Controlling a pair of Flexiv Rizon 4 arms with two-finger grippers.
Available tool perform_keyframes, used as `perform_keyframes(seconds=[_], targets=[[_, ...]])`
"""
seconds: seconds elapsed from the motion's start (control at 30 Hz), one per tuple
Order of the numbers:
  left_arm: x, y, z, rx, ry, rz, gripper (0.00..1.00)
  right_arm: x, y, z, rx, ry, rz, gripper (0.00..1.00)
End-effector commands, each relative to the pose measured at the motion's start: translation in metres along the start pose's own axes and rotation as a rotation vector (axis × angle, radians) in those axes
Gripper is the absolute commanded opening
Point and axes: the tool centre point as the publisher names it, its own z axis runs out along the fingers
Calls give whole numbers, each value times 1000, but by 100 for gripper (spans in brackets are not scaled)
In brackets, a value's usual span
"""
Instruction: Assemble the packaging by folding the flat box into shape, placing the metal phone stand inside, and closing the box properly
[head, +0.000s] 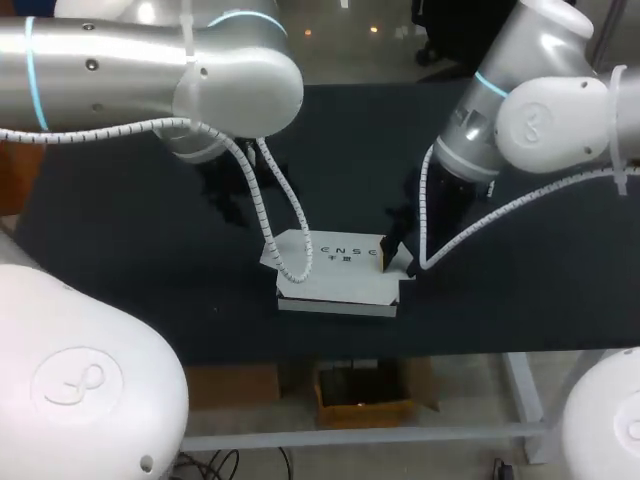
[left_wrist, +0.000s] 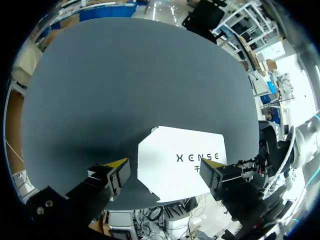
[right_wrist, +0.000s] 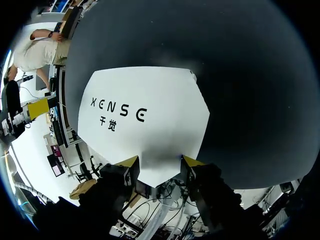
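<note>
Right end effector (right_wrist: 159, 163) tight around box (right_wrist: 150, 90)

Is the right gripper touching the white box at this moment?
Touching. In the right wrist view the white box narrows into the right gripper and fills the space between its two yellow tips, with no gap at either side.

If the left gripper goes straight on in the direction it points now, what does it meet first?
Probably the white box: it lies directly ahead, between the open fingers of the left gripper, on the dark table. How far off is unclear.
</note>
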Motion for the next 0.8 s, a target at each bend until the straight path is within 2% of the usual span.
perform_keyframes(seconds=[0.03,0.43,0.5,0.63,0.67,0.7,0.73,0.77,0.8], targets=[[6,-1,8,-650,-56,-15,100,-1,-2,2,-6,3,-1,51],[6,-1,8,-650,-56,-15,100,-1,-3,2,-7,5,-4,52],[11,-3,11,-668,-68,-88,100,-1,-3,2,-10,6,-6,52],[13,12,19,-682,-75,-144,98,0,-4,3,-14,10,-7,52],[13,16,21,-677,-74,-164,81,0,-4,4,-14,11,-7,53],[12,20,22,-668,-73,-154,50,0,-4,4,-14,11,-6,52],[11,24,23,-662,-67,-162,38,0,-4,4,-14,11,-6,52],[10,28,24,-644,-65,-151,31,0,-4,4,-14,12,-7,52],[9,33,25,-631,-73,-142,32,0,-5,4,-15,12,-7,53]])
